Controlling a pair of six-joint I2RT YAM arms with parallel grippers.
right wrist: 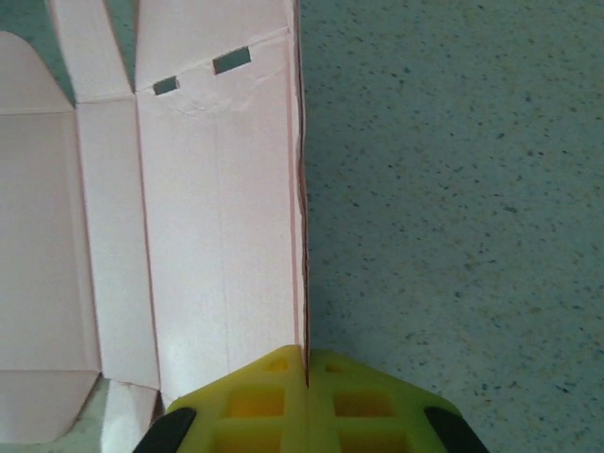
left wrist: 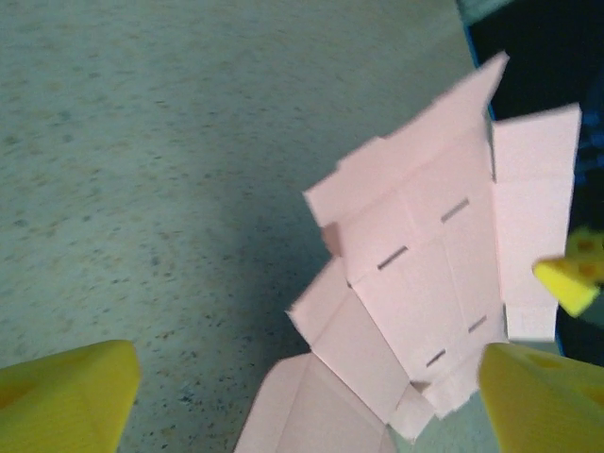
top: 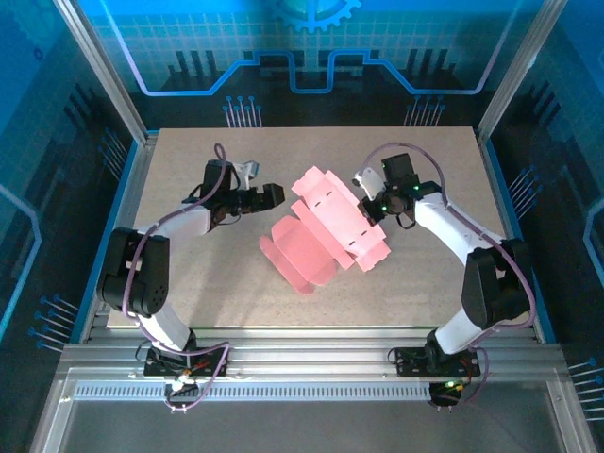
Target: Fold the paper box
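The paper box (top: 326, 231) is a pink creased cutout with slots and small tabs, partly unfolded in the middle of the table. One end rests on the table and the other is raised. My right gripper (top: 370, 201) is shut on its upper right edge. In the right wrist view the yellow fingertips (right wrist: 274, 377) pinch a thin upright panel edge of the paper box (right wrist: 217, 236). My left gripper (top: 276, 193) stands open just left of the sheet, not touching it. In the left wrist view the paper box (left wrist: 415, 283) lies ahead between the spread yellow fingers (left wrist: 66, 396).
The speckled grey table (top: 189, 274) has aluminium rails (top: 302, 363) along its near edge and sides. Blue enclosure walls (top: 57, 142) stand around it. A yellow fingertip of the right gripper (left wrist: 576, 274) shows at the right edge of the left wrist view.
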